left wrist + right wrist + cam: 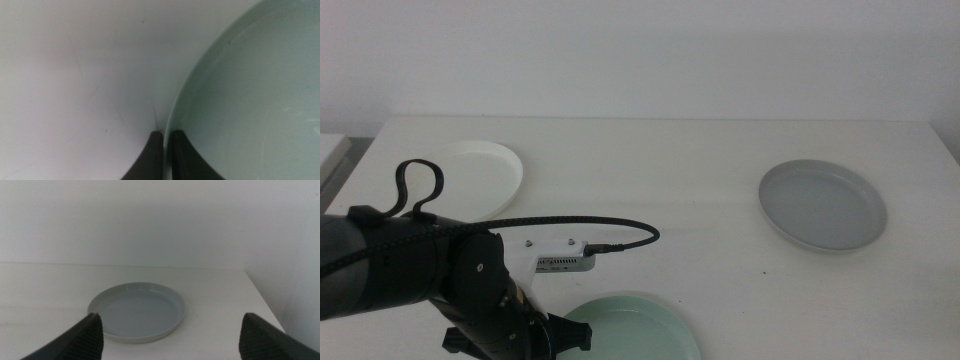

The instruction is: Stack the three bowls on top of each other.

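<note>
Pinched almost together, the two dark fingers (pixel 176 152) of the left gripper (pixel 165 137) clamp the thin rim of the mint green bowl (pixel 250 105) — one finger outside the rim, the other just inside it, with only the rim's edge between them. That bowl is a shallow, smooth, glossy round dish with a low upturned wall, and it sits on the white table (pixel 700 160) at the near edge of the middle view, partly cut off by the picture's bottom. The left gripper (pixel 555 338) reaches it from the left, at the end of a bulky black arm (pixel 410 270) with a braided black cable (pixel 570 225) looping over it and a small white camera block (pixel 558 262) on the wrist.

Well apart from the mint dish, the white bowl (pixel 480 175) lies at the far left of the table, partly hidden behind the arm, its rim matte and pale against the tabletop. The grey bowl (pixel 823 205) lies far to the right, alone, equally flat and round with a smooth lighter rim.

Right gripper (pixel 170 330): its fingers stand wide apart and hold nothing — the grey bowl (pixel 137 311) shows between them, farther off on the table.
</note>
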Controlling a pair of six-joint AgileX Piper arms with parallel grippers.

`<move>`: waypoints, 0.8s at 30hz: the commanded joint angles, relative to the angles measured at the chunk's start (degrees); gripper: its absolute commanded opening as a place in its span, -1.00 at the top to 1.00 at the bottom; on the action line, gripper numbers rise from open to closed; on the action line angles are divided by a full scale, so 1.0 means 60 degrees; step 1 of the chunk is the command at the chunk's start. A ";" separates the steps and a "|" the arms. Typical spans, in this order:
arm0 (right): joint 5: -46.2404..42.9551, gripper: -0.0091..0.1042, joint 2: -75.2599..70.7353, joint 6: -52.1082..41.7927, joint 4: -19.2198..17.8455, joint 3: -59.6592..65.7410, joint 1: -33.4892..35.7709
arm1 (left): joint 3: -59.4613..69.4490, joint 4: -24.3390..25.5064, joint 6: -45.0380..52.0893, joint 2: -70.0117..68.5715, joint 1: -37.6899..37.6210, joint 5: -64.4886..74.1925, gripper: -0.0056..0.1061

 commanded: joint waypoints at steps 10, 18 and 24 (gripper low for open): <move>-0.0094 -0.78 -0.0044 -0.0068 -0.0025 0.0039 -0.0069 | -0.0762 0.0066 -0.0134 -0.0657 -0.0024 0.1344 0.93; -0.0094 -0.78 -0.0044 -0.0068 -0.0025 0.0039 -0.0069 | -0.5371 0.2079 -0.0594 -0.0382 0.0016 0.4494 0.93; -0.0094 -0.78 -0.0044 -0.0068 -0.0025 0.0039 -0.0069 | -0.7647 0.2248 -0.0026 0.1121 0.0357 0.5002 0.93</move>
